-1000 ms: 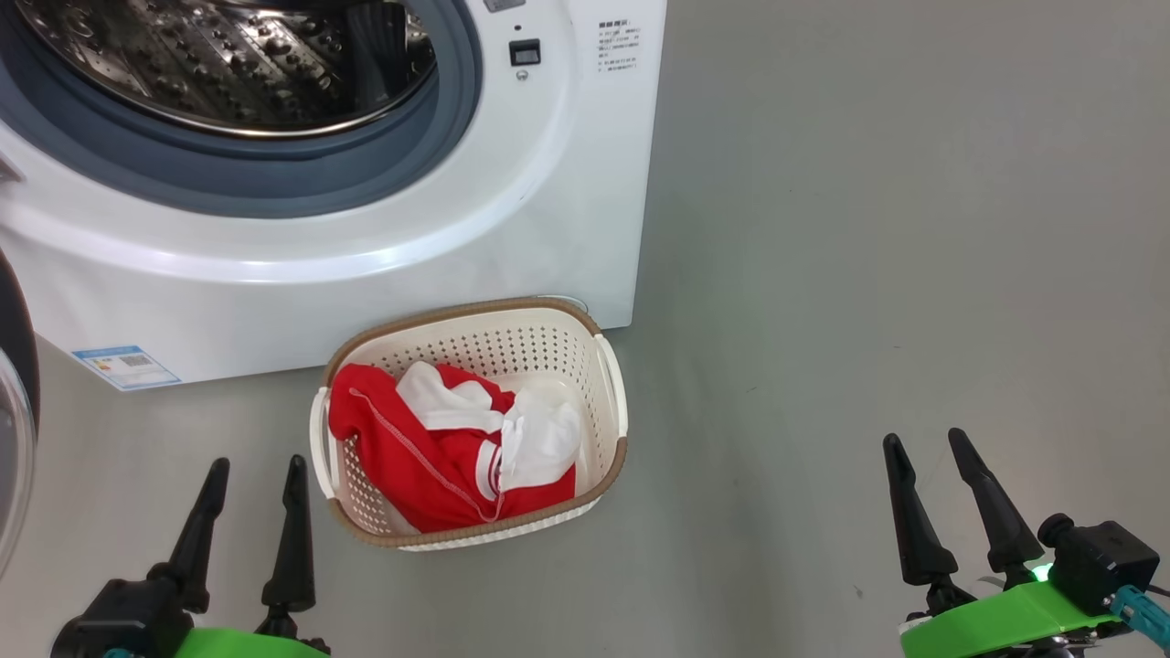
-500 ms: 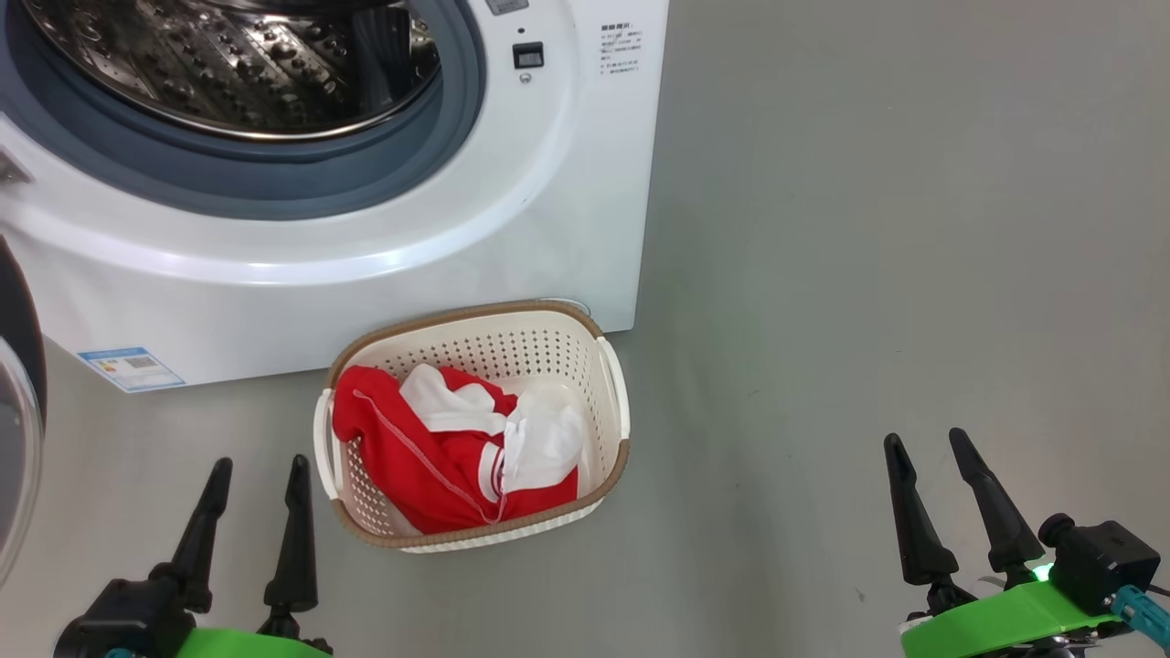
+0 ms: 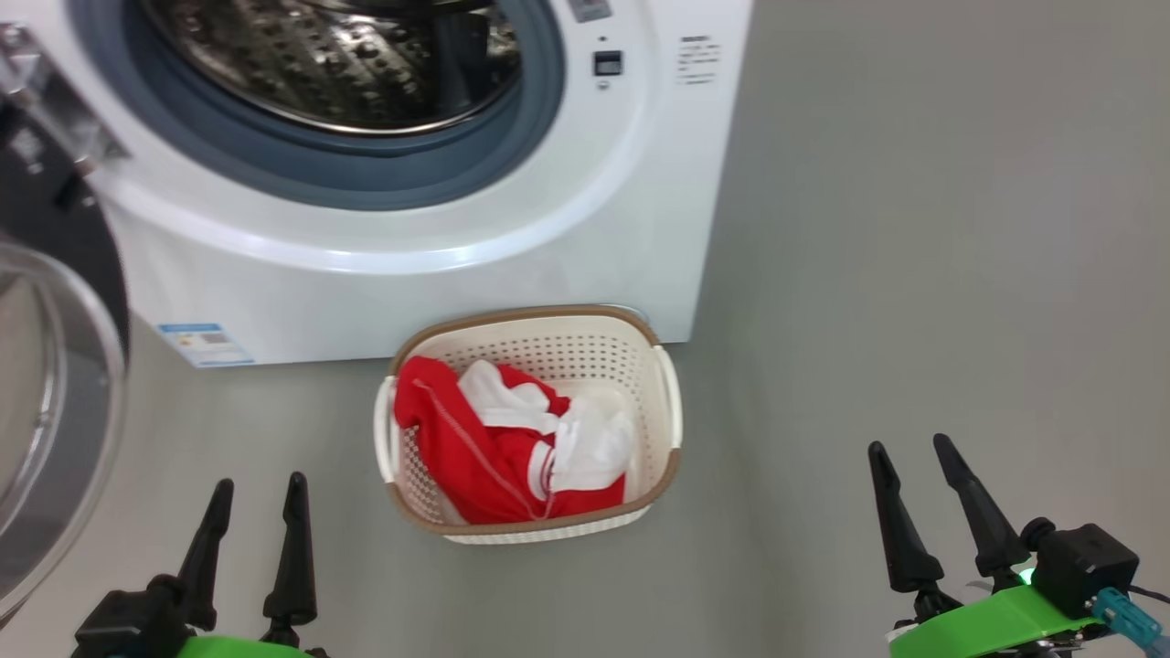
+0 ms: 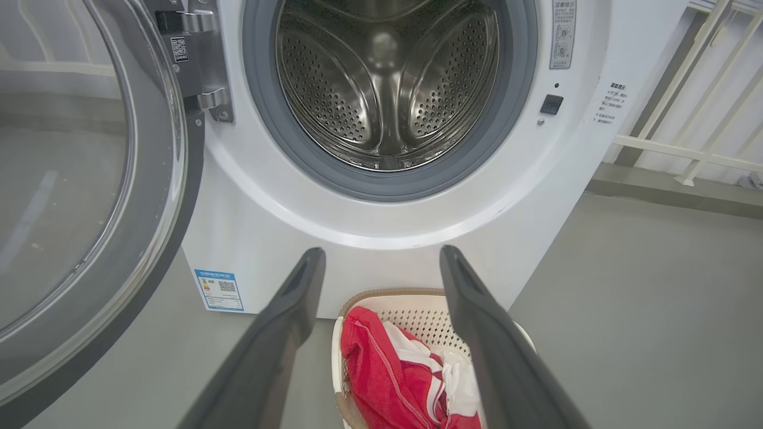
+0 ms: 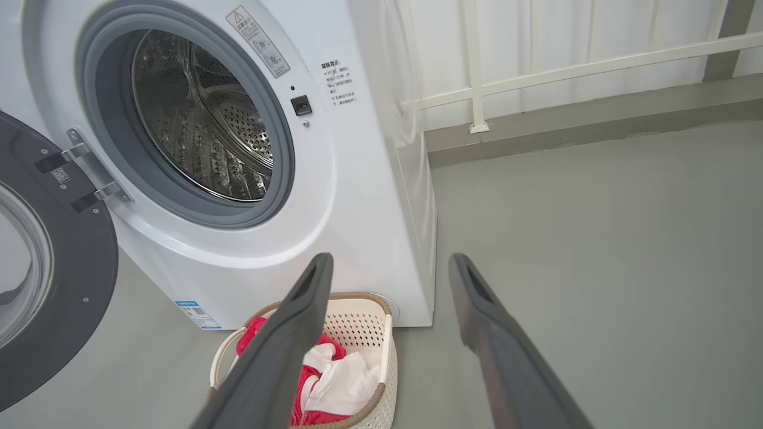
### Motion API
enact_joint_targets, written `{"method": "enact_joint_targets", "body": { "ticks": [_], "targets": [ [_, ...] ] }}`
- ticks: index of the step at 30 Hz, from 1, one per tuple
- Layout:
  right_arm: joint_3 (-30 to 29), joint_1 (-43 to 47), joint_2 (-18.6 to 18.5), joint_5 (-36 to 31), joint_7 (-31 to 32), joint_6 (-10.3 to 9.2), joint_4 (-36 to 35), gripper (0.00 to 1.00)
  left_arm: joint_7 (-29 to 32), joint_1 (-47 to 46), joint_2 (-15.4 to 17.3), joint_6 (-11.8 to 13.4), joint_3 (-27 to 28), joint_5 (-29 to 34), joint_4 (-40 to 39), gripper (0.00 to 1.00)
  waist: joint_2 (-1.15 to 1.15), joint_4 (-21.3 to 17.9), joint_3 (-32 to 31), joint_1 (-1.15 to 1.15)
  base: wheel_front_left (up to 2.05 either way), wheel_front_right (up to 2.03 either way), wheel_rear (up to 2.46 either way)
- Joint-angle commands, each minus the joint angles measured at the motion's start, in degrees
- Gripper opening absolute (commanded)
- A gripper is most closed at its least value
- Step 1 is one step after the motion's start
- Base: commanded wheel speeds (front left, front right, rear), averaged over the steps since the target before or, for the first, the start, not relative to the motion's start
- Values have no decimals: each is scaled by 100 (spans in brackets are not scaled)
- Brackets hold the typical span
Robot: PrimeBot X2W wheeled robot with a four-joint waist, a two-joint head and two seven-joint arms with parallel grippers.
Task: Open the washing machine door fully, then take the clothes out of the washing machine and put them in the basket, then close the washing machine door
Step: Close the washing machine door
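The white washing machine [image 3: 475, 247] stands ahead with its steel drum [image 4: 387, 83] bare of clothes. Its black-rimmed glass door [image 3: 55, 402] hangs swung wide at the left. On the floor in front sits the cream basket [image 3: 663, 402] holding the red and white clothes [image 3: 494, 448]. My left gripper [image 3: 258, 489] is open at the lower left, short of the basket, with nothing between its fingers. My right gripper [image 3: 912, 450] is open at the lower right, well to the basket's right.
A grey floor [image 3: 914, 274] spreads to the right of the machine. A white railing [image 5: 536, 71] and a raised grey ledge [image 5: 596, 128] run behind it. A blue label [image 3: 203, 341] is stuck low on the machine's front.
The camera has turned left, so the whole picture has slid right and more of the door shows. Both grippers keep their pose, open and empty.
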Motion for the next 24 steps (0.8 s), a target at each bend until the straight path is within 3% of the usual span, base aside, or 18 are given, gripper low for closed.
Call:
{"method": "enact_joint_targets", "body": {
  "ticks": [1, 8, 24],
  "targets": [
    [191, -40, -63, -75, -37, 42, -106, 100, -45, 10, 64, -31, 189, -80, -91, 100, 0, 293, -57, 0, 0, 0, 0],
    [368, -65, -193, -63, -37, 42, -16, 100, -45, 106, 63, 7, 117, -310, 19, 100, 0, 813, -172, 0, 0, 0, 0],
    [810, -207, -391, 29, -37, 42, 145, 100, -45, 389, 62, 431, -127, -857, -25, 100, 0, 1936, -381, 0, 0, 0, 0]
  ]
}}
